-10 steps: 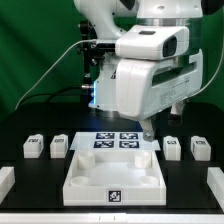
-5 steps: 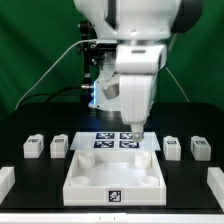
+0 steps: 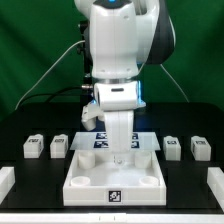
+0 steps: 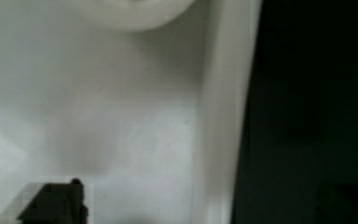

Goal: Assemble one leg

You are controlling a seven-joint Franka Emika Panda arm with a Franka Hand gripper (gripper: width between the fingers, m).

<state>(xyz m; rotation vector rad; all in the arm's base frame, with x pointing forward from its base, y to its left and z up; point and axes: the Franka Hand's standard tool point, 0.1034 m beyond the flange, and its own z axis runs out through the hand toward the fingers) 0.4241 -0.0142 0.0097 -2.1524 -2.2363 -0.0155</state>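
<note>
Four legs, small white blocks with marker tags, stand on the black table: two at the exterior view's left (image 3: 33,147) (image 3: 59,146) and two at its right (image 3: 172,147) (image 3: 199,148). My gripper (image 3: 120,152) points down over the back part of the large white tray-like piece (image 3: 80,182), between the pairs of legs and apart from all of them. In the wrist view, one dark finger (image 4: 51,203) shows over the tray's white floor (image 4: 105,110). The other finger is barely visible against the dark table. The jaws stand wide apart with a wall of the tray between them.
The marker board (image 3: 146,142) lies behind the tray, partly hidden by the arm. White parts lie at the front corners (image 3: 5,180) (image 3: 214,184). A green backdrop and cables are at the back.
The arm has swung toward the exterior view's left and turned. The gripper moved from over the marker board's right side to over the tray's back part.
</note>
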